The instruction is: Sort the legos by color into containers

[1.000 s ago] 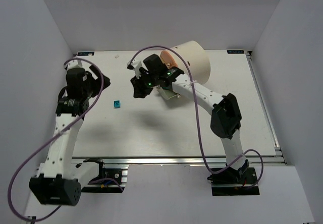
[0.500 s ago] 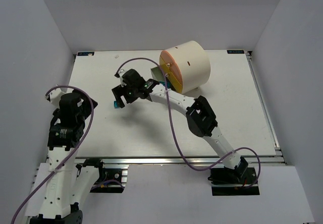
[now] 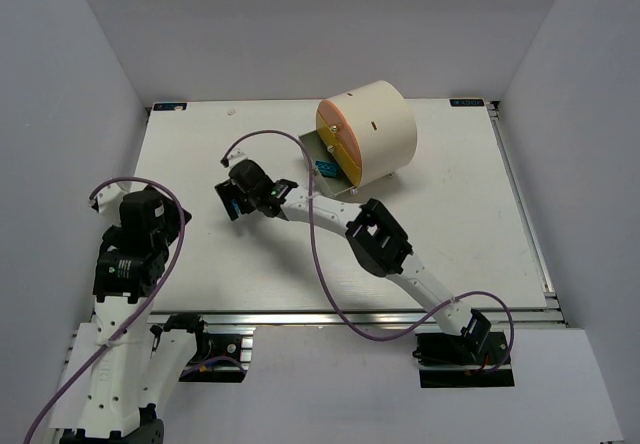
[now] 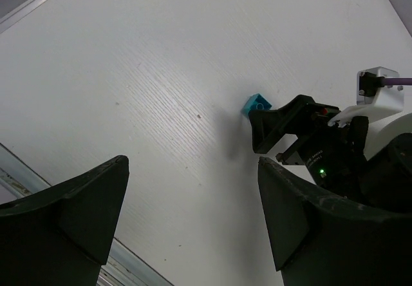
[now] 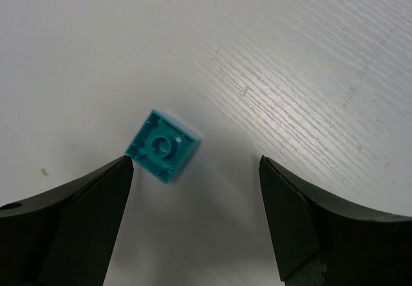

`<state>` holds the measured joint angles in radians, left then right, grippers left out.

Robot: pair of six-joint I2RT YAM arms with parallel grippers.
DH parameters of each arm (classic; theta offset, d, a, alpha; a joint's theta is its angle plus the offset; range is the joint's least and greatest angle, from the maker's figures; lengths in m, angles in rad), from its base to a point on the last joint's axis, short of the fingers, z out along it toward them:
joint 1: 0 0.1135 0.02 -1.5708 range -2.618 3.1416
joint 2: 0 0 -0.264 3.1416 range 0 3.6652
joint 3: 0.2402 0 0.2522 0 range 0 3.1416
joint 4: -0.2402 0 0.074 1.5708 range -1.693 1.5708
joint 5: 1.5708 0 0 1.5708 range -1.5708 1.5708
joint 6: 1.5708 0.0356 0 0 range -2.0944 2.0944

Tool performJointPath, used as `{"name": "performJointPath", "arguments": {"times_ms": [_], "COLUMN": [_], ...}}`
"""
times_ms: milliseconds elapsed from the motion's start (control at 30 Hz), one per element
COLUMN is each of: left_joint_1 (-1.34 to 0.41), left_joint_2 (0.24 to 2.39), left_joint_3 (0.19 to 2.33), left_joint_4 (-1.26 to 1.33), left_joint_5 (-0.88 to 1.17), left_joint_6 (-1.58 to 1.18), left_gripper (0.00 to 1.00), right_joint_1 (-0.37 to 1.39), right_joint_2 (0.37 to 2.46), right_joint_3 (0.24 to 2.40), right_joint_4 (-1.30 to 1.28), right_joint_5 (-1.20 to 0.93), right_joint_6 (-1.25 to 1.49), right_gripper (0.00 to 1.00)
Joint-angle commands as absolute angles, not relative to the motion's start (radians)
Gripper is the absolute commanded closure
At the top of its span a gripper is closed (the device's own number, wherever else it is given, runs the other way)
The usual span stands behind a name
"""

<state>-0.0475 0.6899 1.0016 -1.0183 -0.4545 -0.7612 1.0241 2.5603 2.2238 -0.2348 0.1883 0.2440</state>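
Note:
A teal-blue lego (image 5: 161,146) lies underside up on the white table. My right gripper (image 5: 195,170) hovers over it, open, and the brick sits just ahead of its left fingertip (image 5: 122,170), untouched. From the left wrist view the same lego (image 4: 256,104) peeks out beside the right gripper's black fingers (image 4: 283,122). From above, the right gripper (image 3: 232,198) covers the brick. The left gripper (image 4: 192,170) is open and empty, held back over the table's left side. The cream drum container (image 3: 375,124) lies on its side at the back, orange end facing left.
A second teal piece (image 3: 323,169) sits in a small grey-green open container at the foot of the drum's orange end. The right arm's elbow (image 3: 378,236) stretches across the middle of the table. An aluminium rail (image 3: 350,316) runs along the near edge.
The right arm swung left from the drum's mouth to the teal lego and came down over it, jaws now wide. The left arm pulled back toward the near left.

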Motion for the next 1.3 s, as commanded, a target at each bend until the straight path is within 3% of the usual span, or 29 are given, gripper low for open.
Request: {"name": "performJointPath", "arguments": {"times_ms": [0, 467, 733, 967, 1167, 1267], "left_joint_1": [-0.043, -0.043, -0.052, -0.052, -0.052, -0.052], "left_joint_2": [0.692, 0.680, 0.683, 0.680, 0.670, 0.663], "left_joint_3": [1.026, 1.014, 1.016, 1.009, 0.997, 0.989], "left_joint_4": [-1.048, -1.052, -1.055, -1.052, -1.049, -1.039], "left_joint_5": [-0.480, -0.468, -0.468, -0.469, -0.463, -0.454], "left_joint_6": [-0.769, -0.765, -0.761, -0.761, -0.764, -0.767], "left_gripper": [0.09, 0.09, 0.09, 0.09, 0.09, 0.09], "right_joint_1": [1.031, 1.063, 1.063, 1.057, 1.057, 1.054], "right_joint_2": [2.579, 2.635, 2.672, 2.672, 2.605, 2.536], "right_joint_3": [2.276, 2.270, 2.273, 2.250, 2.157, 2.080], "right_joint_4": [-0.134, 0.029, 0.049, 0.040, 0.089, 0.113], "right_joint_5": [0.233, 0.226, 0.219, 0.213, 0.177, 0.146], "right_joint_6": [0.227, 0.184, 0.115, 0.083, 0.032, 0.008], "right_gripper": [0.16, 0.19, 0.26, 0.41, 0.65, 0.83]}}
